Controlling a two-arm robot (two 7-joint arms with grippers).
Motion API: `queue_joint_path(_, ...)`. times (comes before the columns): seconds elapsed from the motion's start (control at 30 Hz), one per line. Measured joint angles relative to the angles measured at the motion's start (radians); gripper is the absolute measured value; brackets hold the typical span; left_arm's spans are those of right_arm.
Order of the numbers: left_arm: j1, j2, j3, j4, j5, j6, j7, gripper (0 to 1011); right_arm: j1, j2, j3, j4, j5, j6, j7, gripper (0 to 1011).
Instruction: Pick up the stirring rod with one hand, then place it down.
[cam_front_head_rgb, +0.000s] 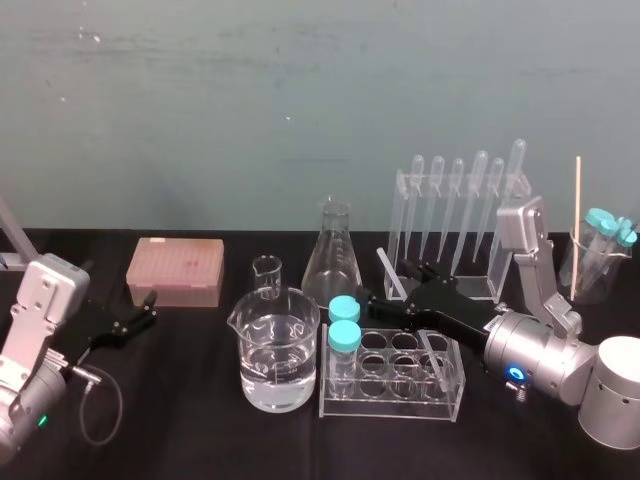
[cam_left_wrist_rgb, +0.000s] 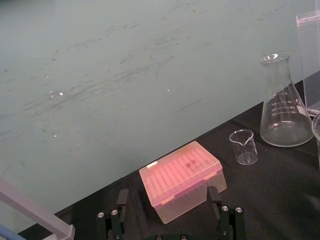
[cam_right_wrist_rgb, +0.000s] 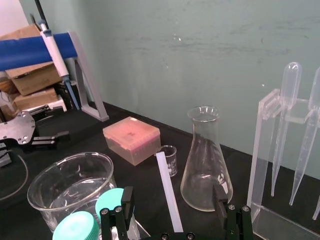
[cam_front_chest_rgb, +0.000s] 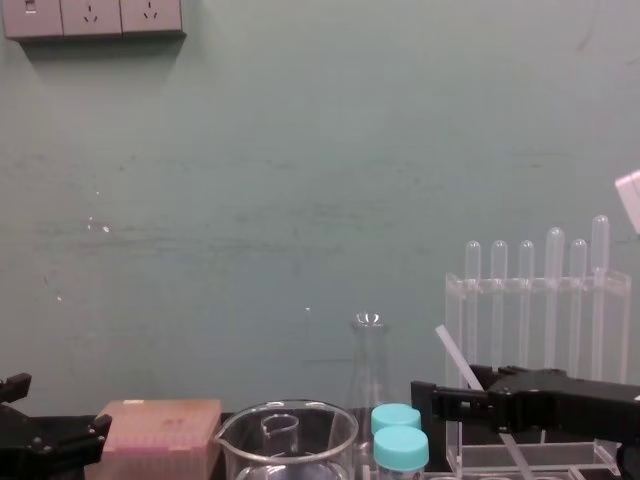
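The stirring rod (cam_front_head_rgb: 392, 272) leans, foot in the tube rack (cam_front_head_rgb: 392, 410), centre-right; the right pincer (cam_front_head_rgb: 408, 292) straddles it, released; the left pincer (cam_front_head_rgb: 140, 312) is parked.

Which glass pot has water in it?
The big wide clear glass beaker, left of the teal-capped tubes. The tiny glass beaker behind it and the cone-shaped glass flask look empty.

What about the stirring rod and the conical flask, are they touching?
Apart. The head view shows a strip of black table between the stirring rod, slanting at the right gripper, and the conical flask to its left.
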Motion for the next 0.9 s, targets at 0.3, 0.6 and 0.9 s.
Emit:
queue_joint_path(0.3,0.000,0.000,0.000,0.000,0.000,0.000,0.000,1000,-0.006,0.001,0.003,-0.010,-0.027,0.002,-0.020,1000)
queue_joint_path(0.6,0.000,0.000,0.000,0.000,0.000,0.000,0.000,1000,-0.006,0.002,0.003,-0.008,-0.023,0.002,-0.019,1000)
queue_joint_path(0.9,0.000,0.000,0.000,0.000,0.000,0.000,0.000,1000,-0.006,0.002,0.002,-0.007,-0.022,0.002,-0.018,909)
